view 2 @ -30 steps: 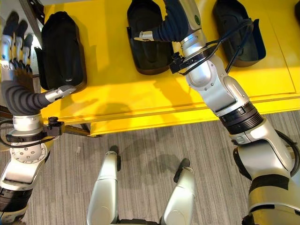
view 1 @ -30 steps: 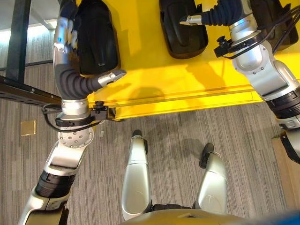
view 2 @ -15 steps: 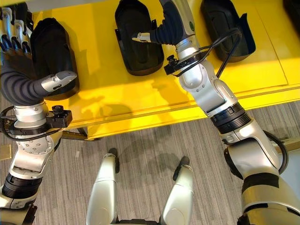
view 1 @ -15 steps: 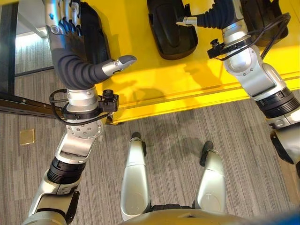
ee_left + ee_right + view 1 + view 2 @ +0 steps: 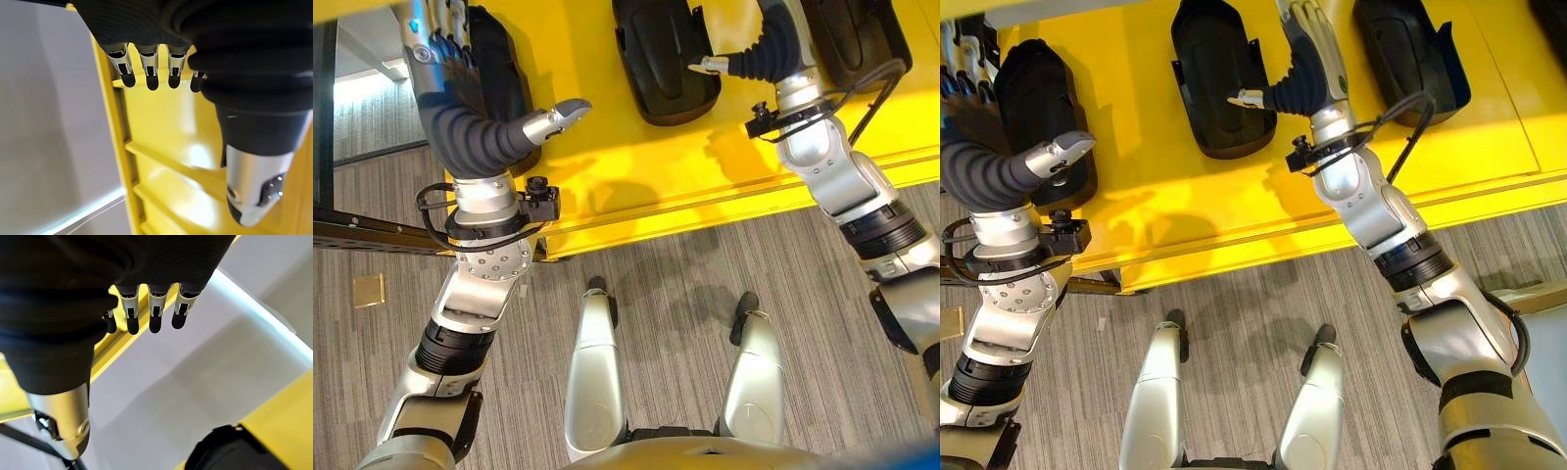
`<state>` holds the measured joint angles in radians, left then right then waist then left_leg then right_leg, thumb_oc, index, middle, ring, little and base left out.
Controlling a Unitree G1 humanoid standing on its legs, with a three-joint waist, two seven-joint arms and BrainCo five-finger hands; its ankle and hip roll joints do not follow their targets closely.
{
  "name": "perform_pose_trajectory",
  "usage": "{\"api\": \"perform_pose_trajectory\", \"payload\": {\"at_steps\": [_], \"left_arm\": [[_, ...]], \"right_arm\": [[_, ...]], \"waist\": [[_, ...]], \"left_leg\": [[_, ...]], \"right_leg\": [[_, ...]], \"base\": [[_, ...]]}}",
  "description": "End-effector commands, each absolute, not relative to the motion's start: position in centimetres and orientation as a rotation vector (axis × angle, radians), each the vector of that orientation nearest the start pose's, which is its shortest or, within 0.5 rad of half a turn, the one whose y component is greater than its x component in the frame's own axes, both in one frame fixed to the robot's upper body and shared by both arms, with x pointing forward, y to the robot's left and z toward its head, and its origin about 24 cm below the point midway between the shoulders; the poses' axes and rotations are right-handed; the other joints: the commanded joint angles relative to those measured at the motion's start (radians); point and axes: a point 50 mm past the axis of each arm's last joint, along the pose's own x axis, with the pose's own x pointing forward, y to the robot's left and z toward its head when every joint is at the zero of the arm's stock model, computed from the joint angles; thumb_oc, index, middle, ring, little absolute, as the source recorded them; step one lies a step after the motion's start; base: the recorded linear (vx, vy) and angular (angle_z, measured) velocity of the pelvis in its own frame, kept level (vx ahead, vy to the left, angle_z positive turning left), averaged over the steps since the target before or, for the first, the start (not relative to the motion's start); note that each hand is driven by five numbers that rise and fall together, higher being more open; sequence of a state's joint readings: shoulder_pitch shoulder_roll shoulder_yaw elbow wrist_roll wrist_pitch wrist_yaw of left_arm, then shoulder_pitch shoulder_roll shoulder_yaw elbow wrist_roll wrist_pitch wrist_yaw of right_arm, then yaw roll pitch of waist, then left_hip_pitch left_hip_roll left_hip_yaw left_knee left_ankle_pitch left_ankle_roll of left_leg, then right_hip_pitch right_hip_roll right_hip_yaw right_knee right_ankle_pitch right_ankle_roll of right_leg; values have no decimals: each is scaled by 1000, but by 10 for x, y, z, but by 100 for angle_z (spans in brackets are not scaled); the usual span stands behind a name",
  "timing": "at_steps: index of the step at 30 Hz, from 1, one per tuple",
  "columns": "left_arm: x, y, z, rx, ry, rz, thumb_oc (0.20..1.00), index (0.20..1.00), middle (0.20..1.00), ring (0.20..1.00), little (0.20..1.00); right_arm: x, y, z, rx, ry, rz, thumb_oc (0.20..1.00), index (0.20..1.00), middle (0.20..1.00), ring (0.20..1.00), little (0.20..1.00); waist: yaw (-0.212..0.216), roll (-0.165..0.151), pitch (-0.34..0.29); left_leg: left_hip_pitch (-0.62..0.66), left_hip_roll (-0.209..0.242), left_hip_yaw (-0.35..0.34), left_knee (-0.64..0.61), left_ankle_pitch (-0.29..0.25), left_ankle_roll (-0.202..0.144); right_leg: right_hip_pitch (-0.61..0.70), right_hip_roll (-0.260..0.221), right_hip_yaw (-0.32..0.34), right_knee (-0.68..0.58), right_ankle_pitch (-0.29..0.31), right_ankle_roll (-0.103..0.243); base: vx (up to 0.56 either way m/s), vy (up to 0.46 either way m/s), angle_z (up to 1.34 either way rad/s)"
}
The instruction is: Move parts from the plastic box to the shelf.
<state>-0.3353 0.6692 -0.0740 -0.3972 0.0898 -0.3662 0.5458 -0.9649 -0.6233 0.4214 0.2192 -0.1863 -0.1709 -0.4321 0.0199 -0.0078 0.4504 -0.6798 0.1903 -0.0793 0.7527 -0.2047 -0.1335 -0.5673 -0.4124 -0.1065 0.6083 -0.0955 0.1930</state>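
At least four black molded parts lie on the yellow shelf [image 5: 656,157]: a left part [image 5: 499,69], a middle part [image 5: 661,49], a right part [image 5: 847,39] and one farther right. My left hand [image 5: 450,88] hovers over the left part's near side, raised toward the camera, with straight fingers [image 5: 146,73], the thumb [image 5: 558,110] stuck out, and nothing held. Beside the middle part, my right hand [image 5: 1307,59] is raised too, open and empty, with its thumb [image 5: 1246,98] pointing over that part. In the right wrist view its fingers [image 5: 154,313] are straight, with a black part [image 5: 220,450] below.
The shelf's front lip [image 5: 705,211] runs across above grey striped carpet. A dark metal bar [image 5: 362,235] crosses at the left, with a small tan square [image 5: 369,290] on the floor beneath it. The left wrist view looks along the yellow shelf frame [image 5: 161,166].
The camera has shifted. My left hand has risen slightly toward the camera. The right hand has drawn back a little from above the middle part.
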Motion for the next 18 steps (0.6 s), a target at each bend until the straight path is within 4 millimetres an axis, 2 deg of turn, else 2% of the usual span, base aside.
{"api": "perform_pose_trajectory", "payload": {"at_steps": [1, 3, 4, 5, 6, 8, 10, 12, 13, 18], "left_arm": [[219, 170, 257, 465, -1280, 154, 1000, 1000, 1000, 1000, 1000], [214, 178, 249, 664, -1276, 176, 1000, 1000, 1000, 1000, 1000], [213, 178, 248, 667, -1276, 178, 1000, 1000, 1000, 1000, 1000], [211, 182, 241, 791, -1252, 153, 1000, 1000, 1000, 1000, 1000], [208, 183, 236, 833, -1240, 129, 1000, 1000, 1000, 1000, 1000], [202, 184, 213, 1002, -1148, -8, 1000, 1000, 1000, 1000, 1000], [201, 185, 199, 1016, -1073, -69, 1000, 1000, 1000, 1000, 1000], [201, 186, 194, 1034, -1054, -88, 1000, 1000, 1000, 1000, 1000], [202, 186, 179, 1065, -977, -145, 1000, 1000, 1000, 1000, 1000], [202, 187, 160, 1121, -890, -218, 1000, 1000, 1000, 1000, 1000]], "right_arm": [[327, -130, 315, -643, -1132, -170, 1000, 1000, 1000, 1000, 1000], [324, -137, 311, -622, -1132, -197, 1000, 1000, 1000, 1000, 1000], [324, -137, 310, -620, -1132, -196, 1000, 1000, 1000, 1000, 1000], [323, -140, 307, -616, -1133, -204, 1000, 1000, 1000, 1000, 1000], [322, -142, 306, -616, -1135, -208, 1000, 1000, 1000, 1000, 1000], [319, -144, 305, -607, -1146, -217, 1000, 1000, 1000, 1000, 1000], [319, -145, 306, -609, -1149, -218, 1000, 1000, 1000, 1000, 1000], [319, -145, 306, -608, -1151, -217, 1000, 1000, 1000, 1000, 1000], [319, -145, 307, -600, -1155, -222, 1000, 1000, 1000, 1000, 1000], [319, -144, 308, -594, -1162, -228, 1000, 1000, 1000, 1000, 1000]], "waist": [[19, 14, -22], [24, 23, -20], [24, 21, -21], [29, 28, -18], [32, 31, -18], [39, 39, -16], [42, 41, -13], [42, 41, -15], [40, 41, -13], [38, 40, -13]], "left_leg": [[20, -8, 17, -72, 69, 29], [20, -7, 17, -68, 61, 28], [17, -8, 17, -71, 69, 30], [17, -9, 17, -67, 62, 29], [17, -9, 18, -66, 62, 30], [12, -13, 17, -67, 71, 31], [16, -13, 17, -65, 65, 30], [13, -14, 18, -72, 76, 32], [17, -14, 20, -67, 65, 31], [13, -14, 23, -76, 79, 34]], "right_leg": [[-56, 18, 33, 161, -70, -63], [-56, 17, 34, 167, -78, -60], [-59, 17, 34, 163, -70, -61], [-58, 16, 34, 168, -77, -58], [-58, 15, 34, 168, -79, -58], [-59, 16, 35, 168, -72, -57], [-57, 14, 38, 173, -81, -55], [-62, 14, 38, 168, -71, -56], [-60, 14, 41, 175, -81, -55], [-68, 14, 43, 170, -70, -57]], "base": [[16, 0, -5], [8, -1, -2], [0, 0, 0], [0, 0, 0], [0, 0, 0], [4, -6, 4], [11, -2, 2], [0, 0, 0], [0, 0, 0], [0, 0, 0]]}}
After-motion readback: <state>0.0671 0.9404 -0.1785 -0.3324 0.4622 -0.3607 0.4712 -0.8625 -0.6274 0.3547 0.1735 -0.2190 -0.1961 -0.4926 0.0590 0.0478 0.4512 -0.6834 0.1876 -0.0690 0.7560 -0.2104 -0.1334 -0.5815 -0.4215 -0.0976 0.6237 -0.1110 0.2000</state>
